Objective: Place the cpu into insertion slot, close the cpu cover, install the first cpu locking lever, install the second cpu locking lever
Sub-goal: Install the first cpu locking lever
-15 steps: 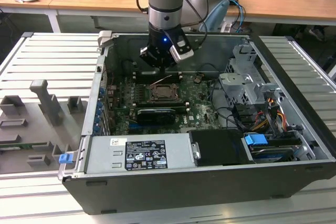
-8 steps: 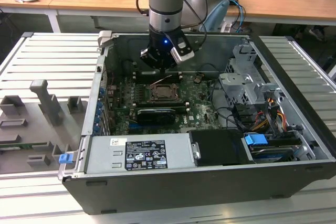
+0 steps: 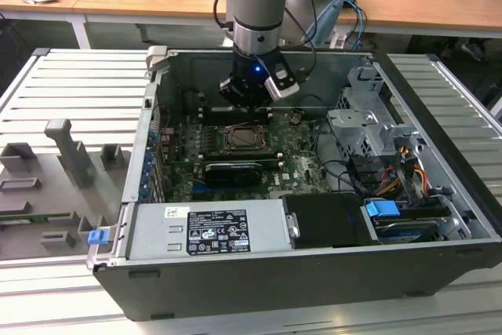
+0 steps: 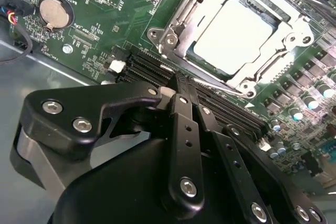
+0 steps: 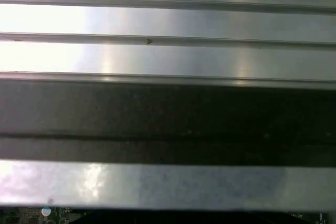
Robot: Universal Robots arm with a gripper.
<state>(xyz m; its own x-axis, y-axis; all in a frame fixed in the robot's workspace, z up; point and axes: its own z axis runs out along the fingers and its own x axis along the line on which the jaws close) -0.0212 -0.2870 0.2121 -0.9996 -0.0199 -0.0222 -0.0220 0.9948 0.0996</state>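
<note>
A: Chip position?

B: The cpu (image 4: pixel 237 34) lies flat in the insertion slot (image 4: pixel 197 56), silver top facing up, on the green circuit board (image 4: pixel 115 3). The cpu cover (image 4: pixel 294 24) is down around it, its frame bordering the chip on all sides, so the chip shows through the window.

A: Levers?

B: A thin wire lever (image 4: pixel 220 88) runs along the socket edge nearest the hand. Cannot tell whether it is latched.

A: Hand?

B: In the second wrist view the hand (image 4: pixel 181 85) sits just beside the socket, over the long black memory slots (image 4: pixel 152 69). Its black fingers (image 4: pixel 184 129) are pressed together, nothing between them. Tips are near the lever; contact cannot be judged.

A: Wider scene?

B: In the exterior view the hand (image 3: pixel 249 103) hangs inside the open computer case (image 3: pixel 314 280), just behind the socket (image 3: pixel 249 139). The case rests on a ribbed metal bench (image 3: pixel 70 100). A round coin battery (image 4: pixel 55 13) sits on the board, well apart from the socket.
</note>
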